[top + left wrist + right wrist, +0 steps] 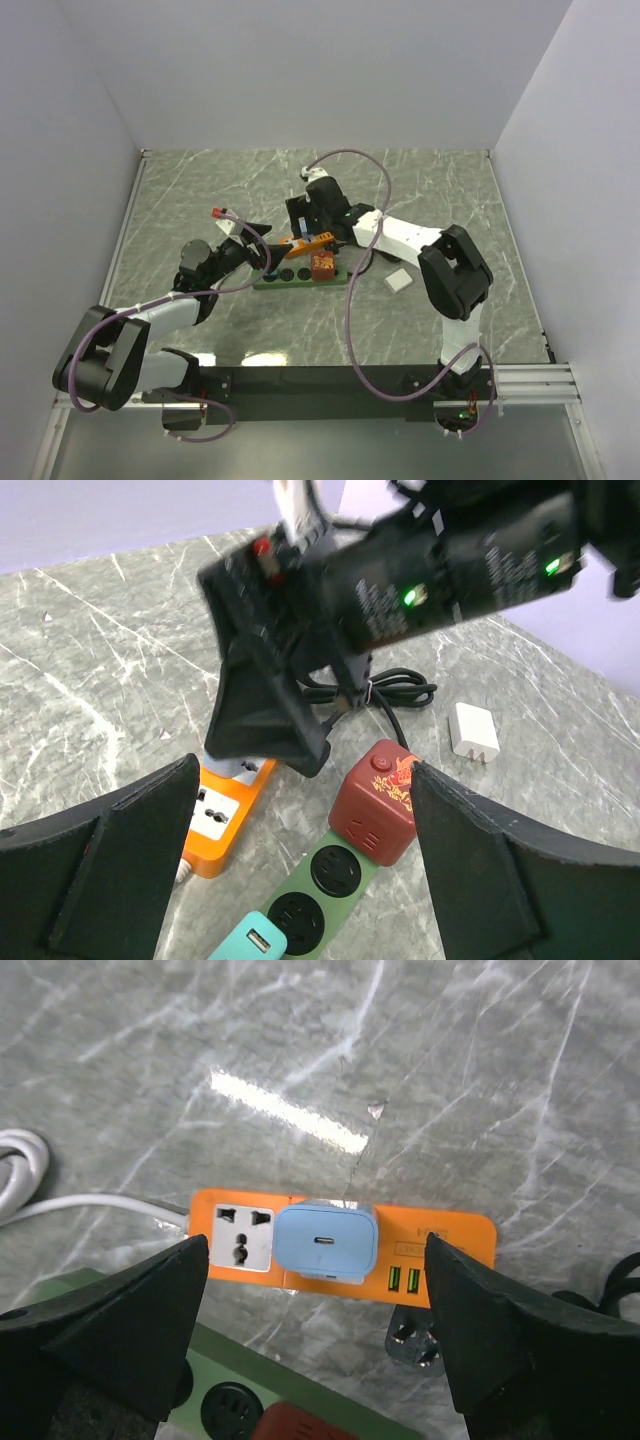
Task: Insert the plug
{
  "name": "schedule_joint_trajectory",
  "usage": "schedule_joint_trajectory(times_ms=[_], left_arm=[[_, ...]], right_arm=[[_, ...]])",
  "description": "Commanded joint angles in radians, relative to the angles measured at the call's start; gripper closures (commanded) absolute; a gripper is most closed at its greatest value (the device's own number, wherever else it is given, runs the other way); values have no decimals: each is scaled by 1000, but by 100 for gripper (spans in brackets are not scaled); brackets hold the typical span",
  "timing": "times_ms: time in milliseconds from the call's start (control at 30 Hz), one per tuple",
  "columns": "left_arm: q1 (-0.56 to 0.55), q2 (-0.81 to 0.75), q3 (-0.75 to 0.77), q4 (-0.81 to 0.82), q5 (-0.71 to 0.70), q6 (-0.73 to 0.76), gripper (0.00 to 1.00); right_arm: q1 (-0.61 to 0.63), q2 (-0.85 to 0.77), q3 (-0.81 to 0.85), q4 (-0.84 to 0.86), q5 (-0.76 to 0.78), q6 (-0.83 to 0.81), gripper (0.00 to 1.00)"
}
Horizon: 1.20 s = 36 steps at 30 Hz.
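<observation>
Your right hand (316, 1260) stands wide open over the orange power strip (455, 1235). Its two fingers sit at 9 and 3 o'clock of the blue plug (325, 1242), apart from it, and it holds nothing. Only this hand's wrist camera shows you the plug sitting square in the strip. A socket lies at the plug's 9 o'clock, two green USB ports at its 4 o'clock, and a white cord (60, 1205) leaves the strip toward 9 o'clock.

Your left hand (303, 768) is also spread wide with nothing in it, near the green power strip (320, 880). Its camera gives what the other lacks: the red cube adapter (375, 805) on the green strip, and a white charger (473, 732) lying loose on the desk (90, 660) at the cube's 2 o'clock.

From above, you see both hands close together over the strips, and the plug is small but visible between them.
</observation>
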State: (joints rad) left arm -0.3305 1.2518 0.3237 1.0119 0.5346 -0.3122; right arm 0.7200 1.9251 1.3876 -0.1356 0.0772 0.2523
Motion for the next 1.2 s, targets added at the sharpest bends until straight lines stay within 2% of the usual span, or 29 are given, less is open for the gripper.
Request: schedule_joint_trajectory(times_ms=[0, 133, 200, 333, 400, 467, 600, 633, 667, 733, 867, 1167], left_arm=[[4, -17, -2, 36, 8, -7, 7], [4, -25, -2, 31, 1, -4, 7], [4, -26, -2, 28, -2, -4, 7], [4, -28, -5, 31, -2, -5, 7], [4, -23, -2, 31, -2, -7, 7], [4, -20, -3, 33, -2, -8, 7], [4, -22, -8, 34, -4, -8, 7], [4, -31, -8, 36, -2, -10, 7], [4, -32, -11, 34, -2, -8, 7], [4, -41, -15, 36, -1, -11, 7], [4, -46, -20, 39, -1, -13, 7], [4, -54, -22, 37, -1, -11, 7]], right_arm=[[2, -104, 37, 24, 22, -19, 5], [-4, -222, -28, -30, 174, 10, 4], [-4, -303, -88, -100, 337, 62, 4], [-4, -403, -192, -277, 557, 325, 4], [-4, -425, -226, -408, 587, 433, 4], [-2, -429, -243, -563, 619, 608, 7], [16, -457, -292, -745, 639, 853, 12], [22, -469, -306, -763, 650, 922, 12], [27, -506, -338, -788, 651, 955, 7], [19, -546, -377, -779, 651, 1014, 4], [-17, -615, -469, -696, 615, 1016, 4], [-148, -646, -622, -448, 466, 924, 12]])
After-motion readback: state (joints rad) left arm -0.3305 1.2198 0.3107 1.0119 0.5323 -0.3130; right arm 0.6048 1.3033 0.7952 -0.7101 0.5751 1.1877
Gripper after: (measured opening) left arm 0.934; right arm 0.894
